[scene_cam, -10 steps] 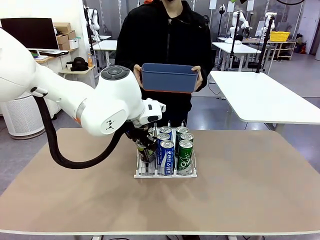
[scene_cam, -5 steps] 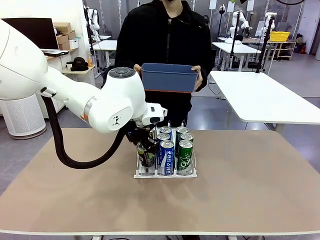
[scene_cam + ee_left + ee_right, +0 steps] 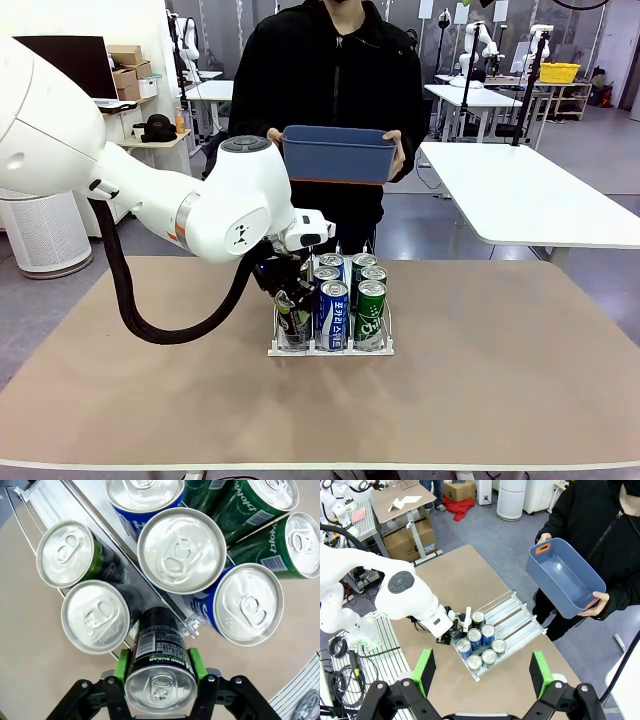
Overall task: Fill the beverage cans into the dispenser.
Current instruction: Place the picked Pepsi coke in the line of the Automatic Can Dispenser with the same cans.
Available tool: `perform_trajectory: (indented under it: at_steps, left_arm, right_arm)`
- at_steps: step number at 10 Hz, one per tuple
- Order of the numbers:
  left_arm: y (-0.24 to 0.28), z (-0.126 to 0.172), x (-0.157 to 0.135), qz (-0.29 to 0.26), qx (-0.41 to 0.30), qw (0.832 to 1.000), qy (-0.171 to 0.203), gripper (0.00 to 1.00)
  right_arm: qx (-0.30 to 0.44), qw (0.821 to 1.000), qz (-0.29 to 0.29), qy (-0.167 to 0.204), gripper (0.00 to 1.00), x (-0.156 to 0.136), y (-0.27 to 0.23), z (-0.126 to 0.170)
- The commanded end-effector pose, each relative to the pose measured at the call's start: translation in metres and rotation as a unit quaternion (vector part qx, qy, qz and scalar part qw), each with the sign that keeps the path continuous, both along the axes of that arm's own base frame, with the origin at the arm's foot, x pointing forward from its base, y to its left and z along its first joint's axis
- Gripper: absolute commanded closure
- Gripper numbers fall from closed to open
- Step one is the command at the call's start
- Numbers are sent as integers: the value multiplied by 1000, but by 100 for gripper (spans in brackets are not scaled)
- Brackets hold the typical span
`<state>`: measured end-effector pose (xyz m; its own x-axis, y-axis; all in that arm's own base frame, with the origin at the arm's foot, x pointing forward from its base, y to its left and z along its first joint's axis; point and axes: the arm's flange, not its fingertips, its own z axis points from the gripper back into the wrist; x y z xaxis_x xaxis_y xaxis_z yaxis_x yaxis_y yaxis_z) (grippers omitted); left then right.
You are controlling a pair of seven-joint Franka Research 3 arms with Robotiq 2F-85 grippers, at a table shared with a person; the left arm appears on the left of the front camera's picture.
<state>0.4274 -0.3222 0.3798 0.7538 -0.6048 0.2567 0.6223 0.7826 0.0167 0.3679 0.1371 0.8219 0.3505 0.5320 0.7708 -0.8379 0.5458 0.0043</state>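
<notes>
The left claw [image 3: 160,677] is clenched on a black can [image 3: 161,667], held over the dispenser's [image 3: 330,348] left lane, just in front of the two cans [image 3: 95,616] already standing there. To do this well, keep the can upright, lower it between the dividers, and release only once it is seated. The right claw [image 3: 482,672] hangs released, high above the dispenser

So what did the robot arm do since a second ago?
The left arm moved down a little, the left gripper still clamped on the dark can at the dispenser's left lane. The person's blue bin and the other cans stayed put.
</notes>
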Motion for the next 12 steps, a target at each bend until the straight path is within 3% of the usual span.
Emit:
perform_trajectory:
  at_steps: [1,3,4,8,9,10,11,12]
  left_arm:
    - [4,5,13,-8,-6,1000,12,42]
    - [3,3,14,-12,-8,999,35,42]
    - [-1,-2,5,2,2,1000,12,42]
    - [-1,-2,5,2,2,1000,12,42]
    - [-1,-2,7,0,2,1000,20,23]
    - [1,8,5,7,6,1000,12,23]
    - [3,17,2,14,11,1000,5,4]
    - [3,23,0,20,14,1000,-2,19]
  right_arm:
    - [0,1000,0,1,0,-1,0,-2]
    - [0,1000,0,1,0,-1,0,-2]
    - [0,1000,0,1,0,-1,0,-2]
    - [0,1000,0,1,0,-1,0,-2]
    - [0,1000,0,1,0,-1,0,-2]
    - [0,1000,0,1,0,-1,0,-2]
    - [0,1000,0,1,0,-1,0,-2]
    - [0,1000,0,1,0,-1,0,-2]
